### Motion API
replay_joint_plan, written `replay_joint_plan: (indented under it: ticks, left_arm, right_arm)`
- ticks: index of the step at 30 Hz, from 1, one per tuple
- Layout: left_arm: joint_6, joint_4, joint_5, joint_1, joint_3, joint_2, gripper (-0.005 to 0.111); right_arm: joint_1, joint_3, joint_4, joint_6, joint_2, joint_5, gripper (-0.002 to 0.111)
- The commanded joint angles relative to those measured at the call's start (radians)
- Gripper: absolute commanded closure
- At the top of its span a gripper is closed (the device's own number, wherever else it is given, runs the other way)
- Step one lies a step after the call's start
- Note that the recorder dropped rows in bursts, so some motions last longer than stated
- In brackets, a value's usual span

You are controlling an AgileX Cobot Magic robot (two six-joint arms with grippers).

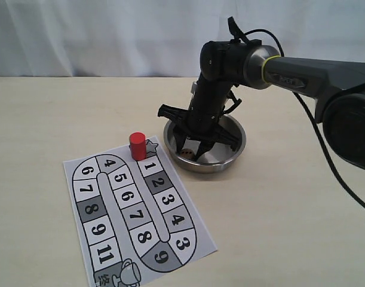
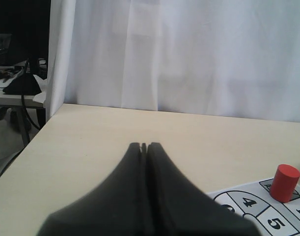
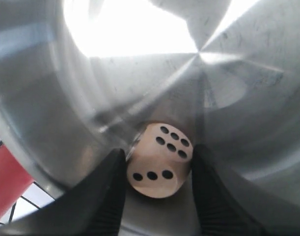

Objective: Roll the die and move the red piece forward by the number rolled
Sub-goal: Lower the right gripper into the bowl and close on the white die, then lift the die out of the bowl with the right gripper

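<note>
The pale die (image 3: 159,160) lies on the floor of the steel bowl (image 1: 230,156), a six-pip face and a three-pip face showing. My right gripper (image 3: 159,153) reaches down into the bowl, its two black fingers pressed against opposite sides of the die. In the exterior view the die (image 1: 185,153) is just visible between the fingers of that gripper (image 1: 191,152). The red piece (image 1: 137,146) stands upright at the top of the game board (image 1: 140,215), beside square 1. My left gripper (image 2: 145,146) is shut and empty above bare table, with the red piece (image 2: 286,183) off to one side.
The printed board of numbered squares lies flat to the left of the bowl, nearly touching it. A white curtain hangs behind the table. The left wrist view shows the table's edge, with clutter beyond it (image 2: 17,83).
</note>
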Motion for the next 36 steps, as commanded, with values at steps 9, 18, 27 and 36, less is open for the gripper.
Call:
replay_joint_plan:
  ticks: [9, 18, 27, 36]
  left_arm:
    - [-0.002, -0.002, -0.007, -0.006, -0.006, -0.001, 0.107]
    - [-0.002, -0.002, -0.005, -0.006, -0.006, -0.001, 0.107]
    - [-0.002, -0.002, -0.005, -0.006, -0.006, -0.001, 0.107]
    - [-0.002, -0.002, -0.005, -0.006, -0.006, -0.001, 0.107]
  right_arm:
    - [-0.071, -0.004, -0.071, -0.126, -0.005, -0.084, 0.104]
    - [-0.084, -0.004, -0.067, -0.199, -0.052, -0.107, 0.104]
    - [-0.082, 0.002, -0.067, -0.318, -0.052, -0.122, 0.063]
    - [-0.074, 0.002, -0.053, -0.368, -0.014, -0.163, 0.050]
